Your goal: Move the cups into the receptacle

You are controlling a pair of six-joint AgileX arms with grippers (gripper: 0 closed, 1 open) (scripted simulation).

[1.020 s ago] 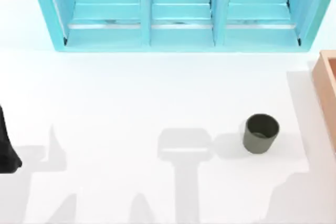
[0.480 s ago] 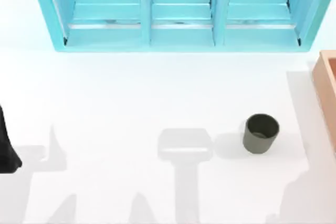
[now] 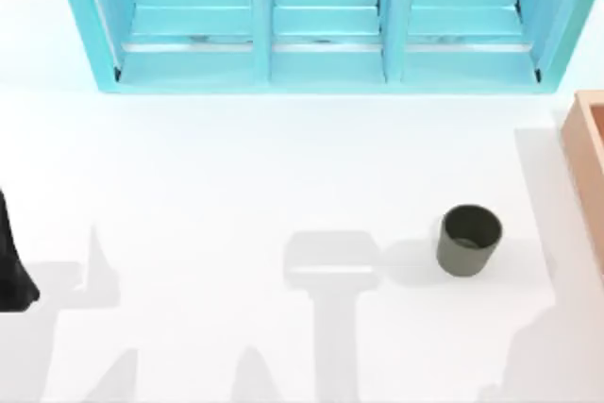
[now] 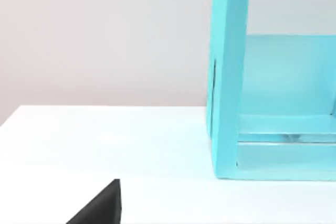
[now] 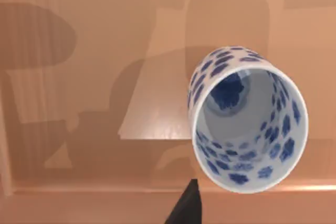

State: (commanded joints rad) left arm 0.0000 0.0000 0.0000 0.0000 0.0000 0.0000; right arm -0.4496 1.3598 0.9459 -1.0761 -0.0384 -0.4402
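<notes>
The olive-grey cup (image 3: 469, 240) is being shown upright on the white desk (image 3: 236, 186), right of centre, near the tan box (image 3: 587, 153) at the right edge. The blue-patterned cup (image 5: 245, 119) is being viewed from the right wrist, over the box floor. The left arm (image 3: 11, 266) is being kept at the left edge. The state of the fingers on either arm cannot be told. The turquoise shelf (image 3: 321, 21) is being shown along the far side.

No text, label, brand, number or sign can be read anywhere. The white cup (image 5: 247, 124) bears only blue blotches, not letters; the olive-grey cup (image 3: 469, 241), the turquoise shelf unit (image 3: 321, 21) and the orange-tan box (image 3: 587, 162) are plain.
</notes>
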